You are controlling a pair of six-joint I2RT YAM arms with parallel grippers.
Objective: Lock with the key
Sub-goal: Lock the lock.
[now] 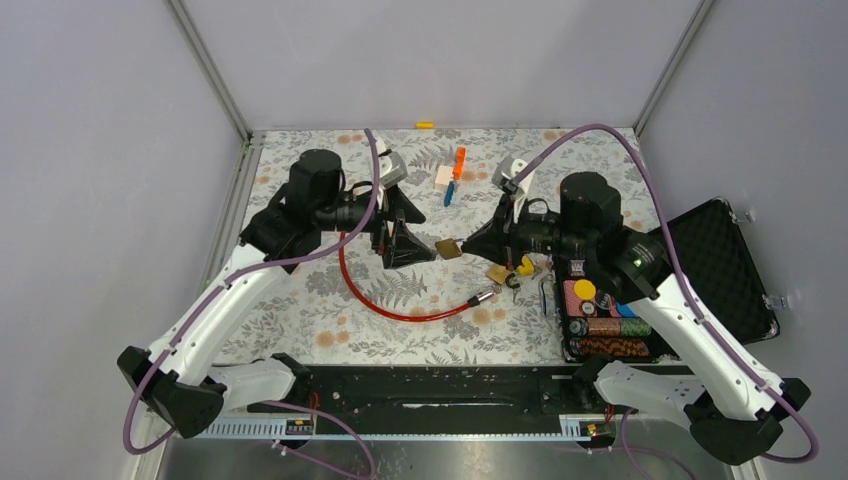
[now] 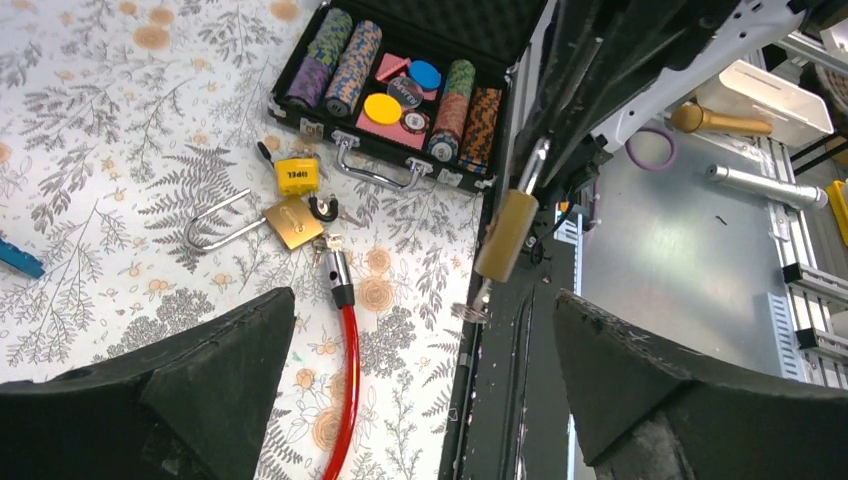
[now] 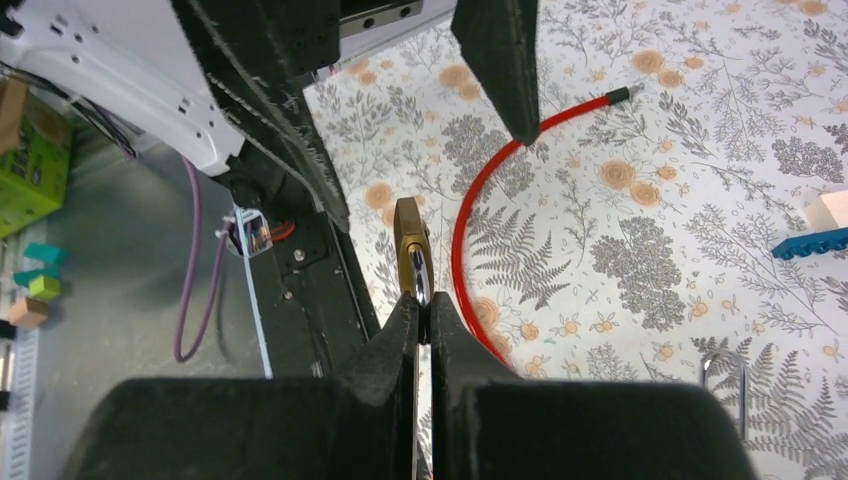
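Note:
My right gripper [image 1: 470,245] [image 3: 422,305] is shut on the shackle of a brass padlock [image 1: 447,248] [image 2: 505,235] [image 3: 410,245] and holds it in the air between the two arms. A small silver key [image 2: 470,312] sticks out of the padlock's lower end. My left gripper [image 1: 415,232] [image 2: 425,300] stands wide open just in front of the key. Its fingers [image 2: 230,350] sit on either side of the key and touch neither key nor padlock.
On the floral cloth lie a second brass padlock [image 2: 290,222] with its shackle open, a yellow padlock [image 2: 297,175] and a red cable lock [image 1: 400,305]. An open case of poker chips [image 1: 600,320] sits at the right. Toy blocks [image 1: 450,175] lie at the back.

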